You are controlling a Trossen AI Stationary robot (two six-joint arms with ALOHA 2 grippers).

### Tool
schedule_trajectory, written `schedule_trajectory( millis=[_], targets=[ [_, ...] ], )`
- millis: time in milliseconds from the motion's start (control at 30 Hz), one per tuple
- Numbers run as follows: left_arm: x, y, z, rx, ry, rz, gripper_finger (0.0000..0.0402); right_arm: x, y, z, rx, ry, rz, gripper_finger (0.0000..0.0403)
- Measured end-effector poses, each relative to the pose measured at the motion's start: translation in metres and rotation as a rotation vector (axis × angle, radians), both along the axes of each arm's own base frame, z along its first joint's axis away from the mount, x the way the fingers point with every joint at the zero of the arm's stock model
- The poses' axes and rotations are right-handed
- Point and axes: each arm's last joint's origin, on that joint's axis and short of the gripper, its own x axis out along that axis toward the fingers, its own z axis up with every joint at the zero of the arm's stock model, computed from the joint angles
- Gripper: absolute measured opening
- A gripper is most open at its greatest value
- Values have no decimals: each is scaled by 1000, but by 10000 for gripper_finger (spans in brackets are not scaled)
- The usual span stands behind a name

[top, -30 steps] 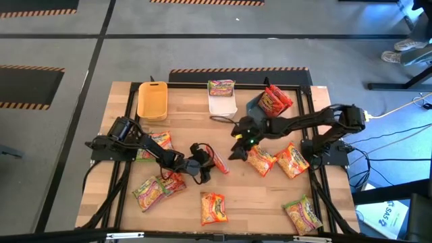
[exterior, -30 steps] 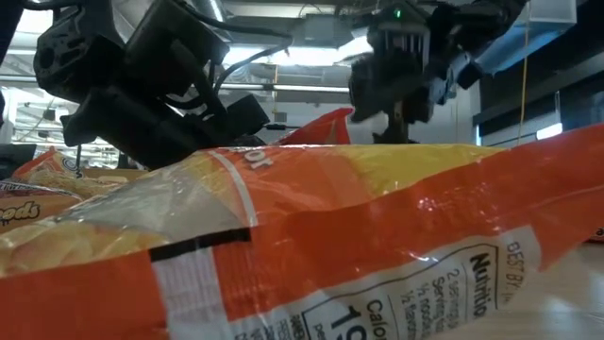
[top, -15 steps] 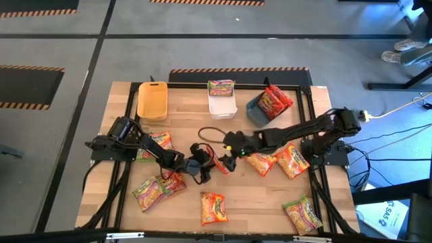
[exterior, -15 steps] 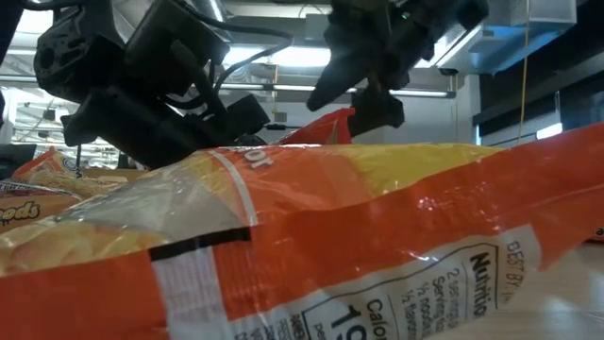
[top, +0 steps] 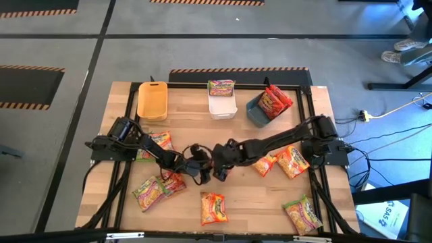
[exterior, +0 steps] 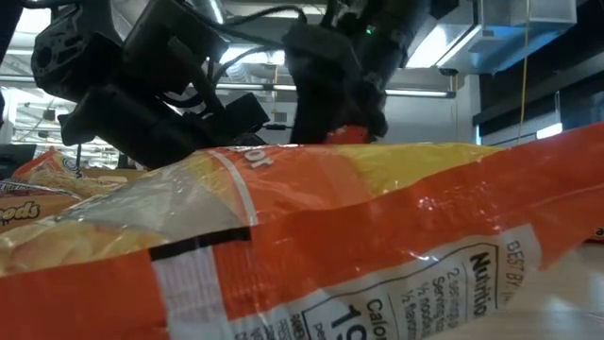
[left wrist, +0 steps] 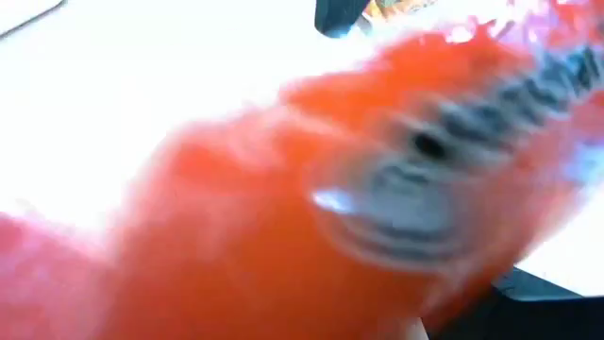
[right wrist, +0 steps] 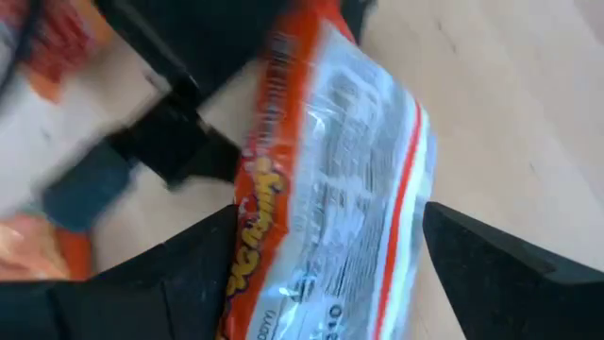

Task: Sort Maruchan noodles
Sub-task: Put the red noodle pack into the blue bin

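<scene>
High view shows my left gripper [top: 200, 166] clamping a red Maruchan packet [right wrist: 330, 179] mid-table; my right gripper [top: 220, 162], outstretched, straddles it with fingers [right wrist: 491, 260] spread.

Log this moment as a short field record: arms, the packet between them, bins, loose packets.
left gripper: mid-table, holding up a red packet
right gripper: open, fingers either side of that packet
yellow bin: appears empty
white bin: one green-pink packet on its far rim
grey bin: red packets sticking out
loose packets: seven on the table, orange-yellow and green-pink
</scene>
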Motion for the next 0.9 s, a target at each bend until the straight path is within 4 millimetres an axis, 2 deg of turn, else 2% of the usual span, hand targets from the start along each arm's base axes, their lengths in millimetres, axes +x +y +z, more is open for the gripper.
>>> schedule_trajectory(
  millis=[200, 433, 533, 700, 900],
  targets=[
    [0, 0, 0, 6, 3, 1, 223, -4, -2, 0, -39, 35, -14, 314],
    [1, -1, 2, -2, -10, -11, 223, -2, -1, 2, -27, 24, 82, 314],
    [1, -5, 10, -19, -41, -31, 223, -2, 0, 2, -23, 29, 113, 314],
    [0, -11, 36, -11, -118, -65, 223, -3, 0, 5, -31, 24, 159, 314],
    [-1, -8, 43, 13, -124, -70, 223, -4, -1, 6, -58, 28, 179, 314]
  ],
)
